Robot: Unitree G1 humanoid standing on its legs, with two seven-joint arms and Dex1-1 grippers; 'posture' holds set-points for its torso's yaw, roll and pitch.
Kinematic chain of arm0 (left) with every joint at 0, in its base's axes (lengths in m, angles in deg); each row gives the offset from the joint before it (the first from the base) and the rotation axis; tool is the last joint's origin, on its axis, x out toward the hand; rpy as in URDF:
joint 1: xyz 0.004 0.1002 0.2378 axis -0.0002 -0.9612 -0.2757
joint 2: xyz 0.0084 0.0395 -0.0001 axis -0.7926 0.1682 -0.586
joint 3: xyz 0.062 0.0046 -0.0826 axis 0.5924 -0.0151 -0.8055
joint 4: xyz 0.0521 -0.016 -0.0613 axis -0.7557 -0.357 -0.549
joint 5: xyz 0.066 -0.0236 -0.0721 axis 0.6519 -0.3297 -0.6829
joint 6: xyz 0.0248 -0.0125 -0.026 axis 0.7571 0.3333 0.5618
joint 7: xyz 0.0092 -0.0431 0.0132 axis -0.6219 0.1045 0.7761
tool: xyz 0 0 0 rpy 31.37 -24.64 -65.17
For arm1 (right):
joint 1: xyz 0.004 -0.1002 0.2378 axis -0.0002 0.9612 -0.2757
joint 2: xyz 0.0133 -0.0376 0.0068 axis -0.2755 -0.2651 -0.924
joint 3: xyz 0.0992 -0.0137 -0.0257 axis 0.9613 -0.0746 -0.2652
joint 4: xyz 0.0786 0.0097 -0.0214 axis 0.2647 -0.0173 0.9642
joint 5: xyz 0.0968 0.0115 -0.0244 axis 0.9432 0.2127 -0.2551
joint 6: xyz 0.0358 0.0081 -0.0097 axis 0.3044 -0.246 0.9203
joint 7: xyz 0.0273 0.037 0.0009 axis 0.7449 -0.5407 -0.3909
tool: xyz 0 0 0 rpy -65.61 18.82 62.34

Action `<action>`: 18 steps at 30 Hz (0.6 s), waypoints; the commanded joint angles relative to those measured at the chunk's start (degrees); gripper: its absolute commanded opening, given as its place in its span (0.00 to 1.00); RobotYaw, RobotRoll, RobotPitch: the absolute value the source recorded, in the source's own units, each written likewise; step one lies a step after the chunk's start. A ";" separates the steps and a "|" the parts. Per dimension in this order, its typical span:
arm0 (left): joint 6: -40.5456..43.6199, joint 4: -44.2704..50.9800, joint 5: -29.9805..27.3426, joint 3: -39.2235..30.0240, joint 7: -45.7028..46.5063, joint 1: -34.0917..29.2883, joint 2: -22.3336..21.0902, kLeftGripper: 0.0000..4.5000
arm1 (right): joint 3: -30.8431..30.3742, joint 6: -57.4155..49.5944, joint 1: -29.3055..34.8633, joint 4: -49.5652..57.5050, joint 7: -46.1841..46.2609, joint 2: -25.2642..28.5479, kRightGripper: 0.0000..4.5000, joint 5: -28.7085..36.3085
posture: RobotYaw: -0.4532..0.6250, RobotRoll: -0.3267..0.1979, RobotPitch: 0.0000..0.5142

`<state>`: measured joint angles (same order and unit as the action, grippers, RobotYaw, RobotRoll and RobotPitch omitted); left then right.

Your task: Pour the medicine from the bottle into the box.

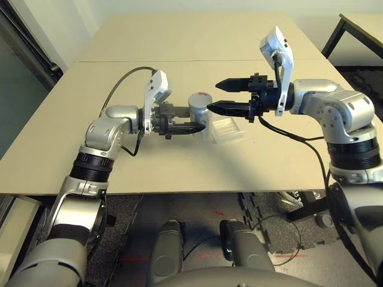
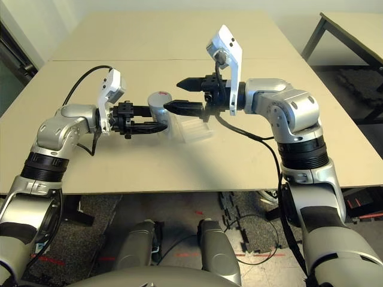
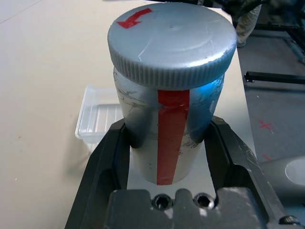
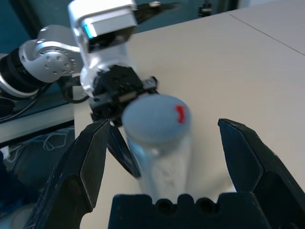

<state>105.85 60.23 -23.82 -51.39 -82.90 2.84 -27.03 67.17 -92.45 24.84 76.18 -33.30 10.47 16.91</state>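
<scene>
The silver-grey bottle (image 1: 200, 115) with a red stripe stands upright just above the table, and my left gripper (image 1: 192, 119) is shut on its body. Its round grey cap (image 3: 171, 40), marked red, is on. My right gripper (image 1: 213, 96) is open and level with the cap. One finger is above the cap's edge and one is beside it, and the cap (image 4: 157, 117) sits just ahead of the spread fingertips (image 4: 90, 157). I cannot tell whether they touch it. The clear box (image 1: 226, 128) lies on the table just right of the bottle, under the right gripper. The medicine is hidden.
The beige table (image 1: 179, 161) has a seam (image 1: 119, 60) to a second table behind it. A dark-framed table (image 1: 353, 30) stands at the far right. The front edge (image 1: 179, 192) is close below the arms, with cables on the floor beyond it.
</scene>
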 commanded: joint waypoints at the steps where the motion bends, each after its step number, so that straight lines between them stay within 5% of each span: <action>1: -0.46 -0.29 0.77 1.03 -0.26 1.03 0.38 0.55 | -2.39 1.63 -1.06 -0.62 0.10 -0.64 1.00 -1.71 | 0.40 0.62 0.17; 18: -0.91 0.01 0.97 1.09 -0.53 -0.03 0.84 0.55 | -2.95 4.93 -3.42 -5.88 0.77 -2.03 1.00 -5.76 | 0.40 0.62 0.17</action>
<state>105.41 60.20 -23.48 -51.09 -82.90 3.23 -25.81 63.18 -87.61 22.00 70.82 -32.69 7.87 11.42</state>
